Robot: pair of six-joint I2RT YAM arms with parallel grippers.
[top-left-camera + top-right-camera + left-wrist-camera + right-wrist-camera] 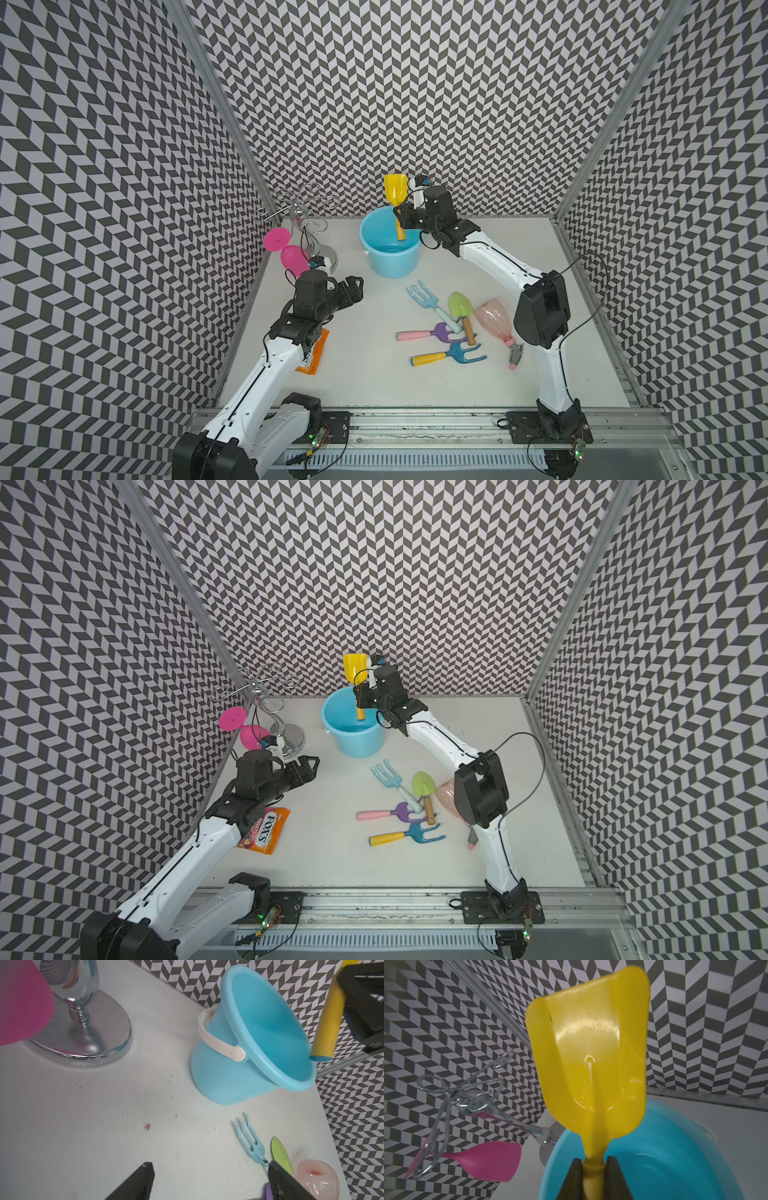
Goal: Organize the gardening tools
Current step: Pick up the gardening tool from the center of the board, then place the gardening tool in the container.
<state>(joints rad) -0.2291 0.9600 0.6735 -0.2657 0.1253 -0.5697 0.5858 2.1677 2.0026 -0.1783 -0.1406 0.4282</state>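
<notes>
Right gripper (pixel 593 1164): jaws pressed onto the neck of the yellow scoop (pixel 588 1047), just under the blade, one pad on each side. You hold it upright, blade up, handle pointing down over the mouth of the blue bucket (pixel 388 259). The handle end hangs free. No contact with the bucket floor shows, and whether it sits below the rim cannot be told.

Left gripper (pixel 355 286): spread wide, nothing between the fingers, hovering above the table (pixel 353 374) near the chrome stand (pixel 307 232).

Progress, as a judgement: early. The bucket looks empty, so the scoop would be your first tool in, and it is not yet released.

You have five items left on the table, clustered beside the right arm:
- pale-blue fork (pixel 424 297)
- green trowel (pixel 460 305)
- purple fork (pixel 442 331)
- blue fork (pixel 461 353)
- pink spray bottle (pixel 496 322), lying on its side

The forks and trowel touch or overlap where their ends meet.

Magenta wine glass (pixel 293 257) and orange snack packet (pixel 264 829): not tools.
</notes>
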